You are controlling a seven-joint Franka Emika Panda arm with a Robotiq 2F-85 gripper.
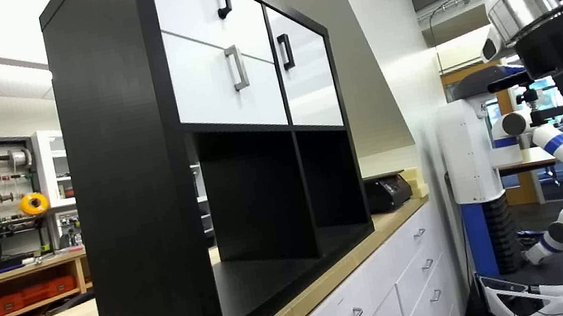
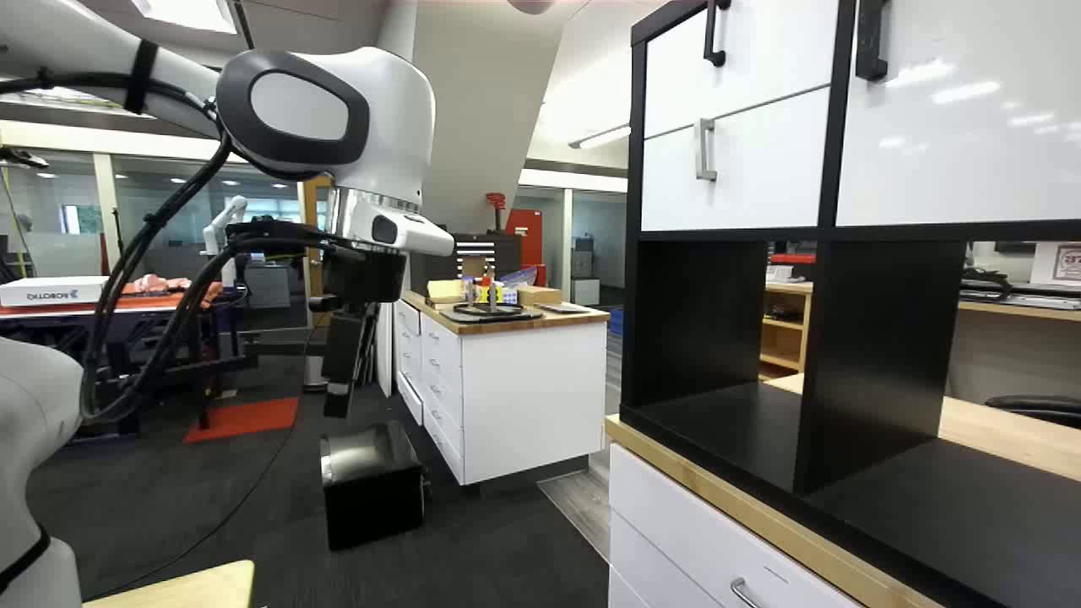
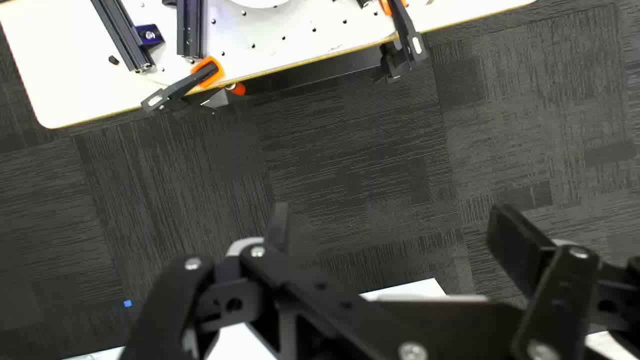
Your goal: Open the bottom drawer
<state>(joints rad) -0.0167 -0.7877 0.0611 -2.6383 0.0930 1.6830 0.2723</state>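
in an exterior view, l. to r.:

robot arm [image 2: 325,110]: far l., distal end pointing down. end effector [image 3: 389,220]: at arm tip, over dark carpet [image 3: 360,150], well apart fr. black shelf [image 2: 878,338]; in wrist view, fingers [image 3: 280,227] stand wide apart w/ carpet visible btwn.

drawer cabinet [image 2: 532,397]: mid-frame, white-sided, brown box [image 2: 539,295] on its wood top.

shelf: r. side, upright on wood-topped counter [image 2: 760,519]. upper l. section: upper drawer [image 2: 768,51], white, w/ vert. black handle [image 2: 711,34]; directly beneath, bottom drawer [image 2: 760,160], white, w/ vert. silver handle [image 2: 700,152]. bottom drawer pos.: closed, front flush w/ upper drawer, ref. both exterior views. upper r. section: one full-height white front [image 2: 971,152], black-handled. lower row: 2 open compartments [image 2: 701,329], directly below the upper sections. at base: white counter drawers [image 2: 667,515], under the wood top.
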